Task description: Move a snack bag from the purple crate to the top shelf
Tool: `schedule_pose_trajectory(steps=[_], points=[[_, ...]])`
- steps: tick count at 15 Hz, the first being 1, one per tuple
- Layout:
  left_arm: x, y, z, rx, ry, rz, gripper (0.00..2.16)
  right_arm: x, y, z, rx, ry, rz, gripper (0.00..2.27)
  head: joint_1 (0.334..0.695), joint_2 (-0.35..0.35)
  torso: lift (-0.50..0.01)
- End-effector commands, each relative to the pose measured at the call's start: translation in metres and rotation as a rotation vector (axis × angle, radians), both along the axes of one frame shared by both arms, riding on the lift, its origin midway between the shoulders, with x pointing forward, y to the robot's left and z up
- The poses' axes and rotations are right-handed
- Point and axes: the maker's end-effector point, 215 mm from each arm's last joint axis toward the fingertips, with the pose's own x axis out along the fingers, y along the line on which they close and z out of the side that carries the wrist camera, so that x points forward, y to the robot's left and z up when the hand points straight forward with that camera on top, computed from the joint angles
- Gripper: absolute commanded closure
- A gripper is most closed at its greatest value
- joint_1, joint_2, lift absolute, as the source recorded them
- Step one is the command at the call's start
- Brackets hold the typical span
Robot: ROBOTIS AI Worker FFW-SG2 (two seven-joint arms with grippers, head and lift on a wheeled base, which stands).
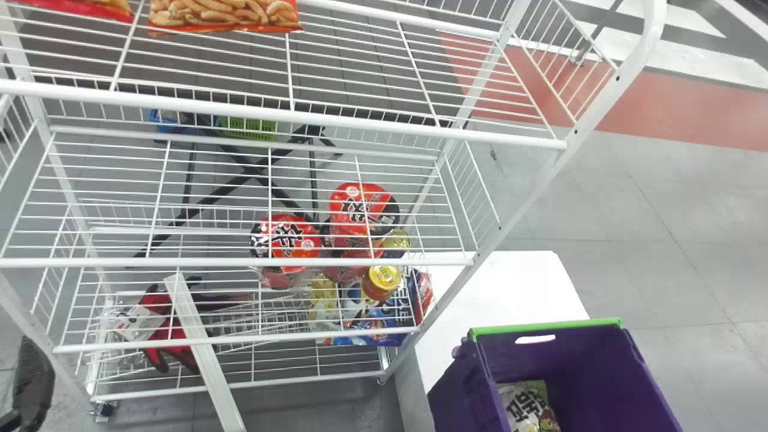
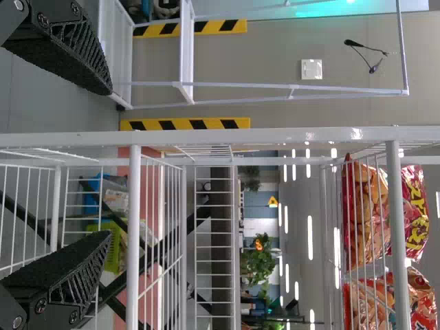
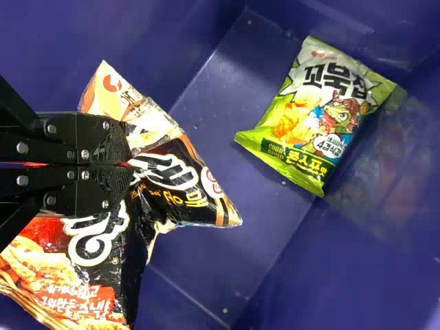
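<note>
Foil puckers where your right claw (image 3: 129, 165) pinches a glossy black, orange and cream snack bag (image 3: 175, 175) across its middle, inside the open purple plastic crate with a green rim (image 1: 576, 354). That central hold probably keeps both ends of the bag balanced for the lift; whether it touches the crate floor, you cannot tell. Beyond it, a green-and-white snack bag (image 3: 323, 113) lies face up, apart from your load, so it should not snag as you raise straight up. The crate stands on a white surface (image 1: 510, 282) beside the white wire rack, likely placed there to keep your carry short. Your left claw (image 2: 109, 161) is spread and holding nothing by the rack. Orange and red snack bags (image 1: 225, 15) already sit toward the left of the top shelf (image 1: 288, 114), suggesting you set yours alongside; its front rail could catch a drooping end.
</note>
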Motion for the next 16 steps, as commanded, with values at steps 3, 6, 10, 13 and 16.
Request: schedule_pose_trajectory(steps=[3,6,10,13,16], points=[[0.0,0.005,0.0,0.007,0.005,0.003,0.08,-0.001,0.001,0.008,0.012,-0.002,-0.022,2.25,0.695,-0.35,-0.253],[0.0,0.006,0.006,0.006,-0.014,0.003,0.08,0.0,0.0,0.007,0.006,-0.021,-0.025,2.25,0.695,-0.35,-0.241],[-0.004,0.008,0.008,0.007,-0.022,0.006,0.08,0.0,-0.001,0.008,0.001,-0.042,-0.028,2.25,0.695,-0.35,-0.226],[-0.003,0.006,0.006,0.006,-0.017,0.001,0.08,0.001,-0.002,0.006,-0.009,-0.058,-0.023,2.25,0.695,-0.35,-0.213],[-0.004,0.006,0.006,0.005,-0.018,0.002,0.08,-0.001,-0.005,0.005,-0.024,-0.064,-0.021,2.25,0.695,-0.35,-0.202]])
